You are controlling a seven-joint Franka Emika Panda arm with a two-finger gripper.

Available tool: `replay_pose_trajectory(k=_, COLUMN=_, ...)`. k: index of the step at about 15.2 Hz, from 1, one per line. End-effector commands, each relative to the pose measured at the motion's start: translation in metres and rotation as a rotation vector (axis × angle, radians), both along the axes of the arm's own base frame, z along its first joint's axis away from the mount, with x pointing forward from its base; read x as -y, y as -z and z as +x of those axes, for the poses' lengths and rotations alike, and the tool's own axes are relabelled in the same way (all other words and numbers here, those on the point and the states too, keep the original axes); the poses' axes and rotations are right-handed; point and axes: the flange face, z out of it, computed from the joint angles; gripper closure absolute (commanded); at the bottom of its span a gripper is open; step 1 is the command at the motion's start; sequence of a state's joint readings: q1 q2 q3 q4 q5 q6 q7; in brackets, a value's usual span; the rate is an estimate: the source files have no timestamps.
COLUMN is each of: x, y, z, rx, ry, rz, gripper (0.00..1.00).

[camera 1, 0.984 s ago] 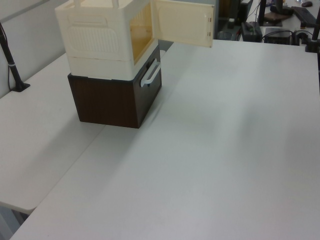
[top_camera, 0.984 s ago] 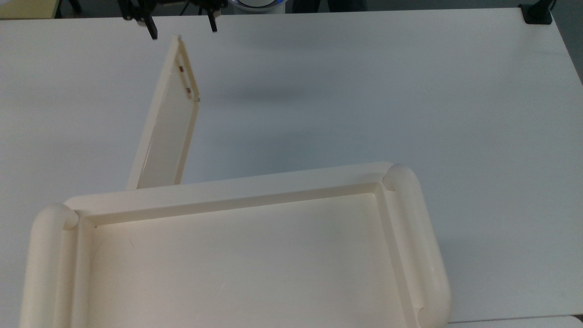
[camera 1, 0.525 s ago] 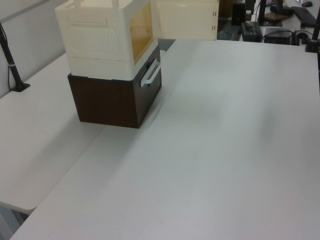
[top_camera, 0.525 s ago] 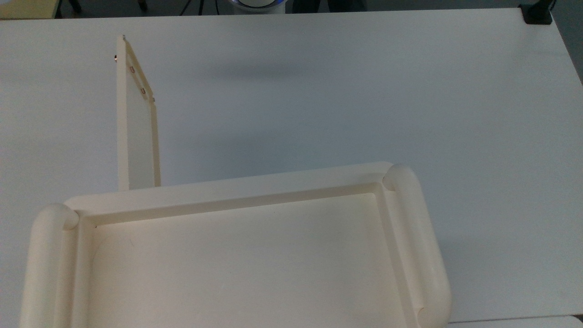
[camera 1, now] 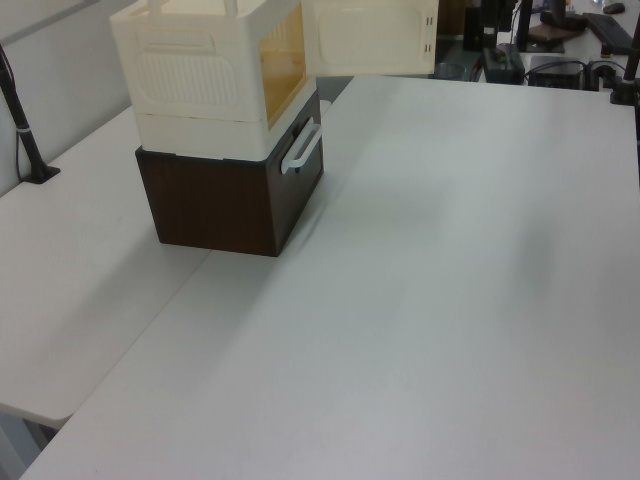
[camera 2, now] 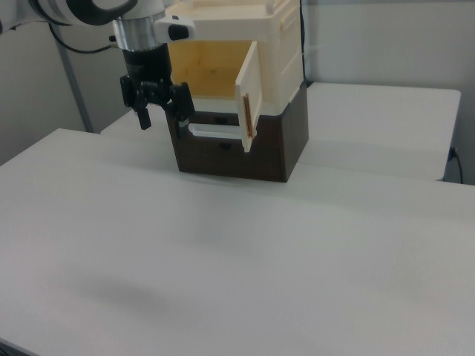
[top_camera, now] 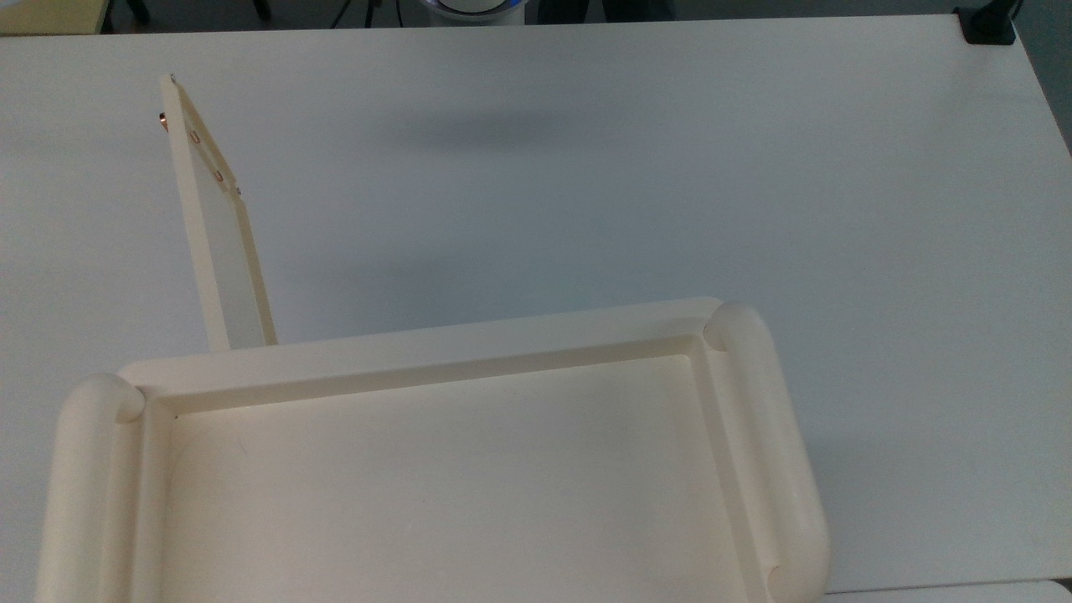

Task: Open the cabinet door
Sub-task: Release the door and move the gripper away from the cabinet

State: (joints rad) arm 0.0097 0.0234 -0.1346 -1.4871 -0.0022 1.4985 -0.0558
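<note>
Cabinet door (top_camera: 219, 243) swung wide, exposing the tan interior.
Gripper (camera 2: 162, 113) hanging apart from it, fingers spread, grasping nothing: opening seemingly complete.

In the right view the arm (camera 2: 89, 11) has glossy white rounded shells with black bands at a joint. A silver-grey cylindrical wrist section sits below them, beside a white block. The gripper (camera 2: 162, 111) is black, with two slim black fingers (camera 2: 143, 113) spread apart.
</note>
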Motion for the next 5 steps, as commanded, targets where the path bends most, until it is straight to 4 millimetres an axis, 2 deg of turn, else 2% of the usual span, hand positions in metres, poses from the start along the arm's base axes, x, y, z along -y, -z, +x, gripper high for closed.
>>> replay_pose_trajectory(k=1, x=-0.0119, y=0.0079, z=-0.0022, rx=-0.026, ry=0.015, rz=-0.017, gripper=0.0)
replay_pose_trajectory(k=5, x=-0.0053, y=0.0087, z=-0.0008, rx=-0.019, ry=0.028, rz=-0.018, gripper=0.0)
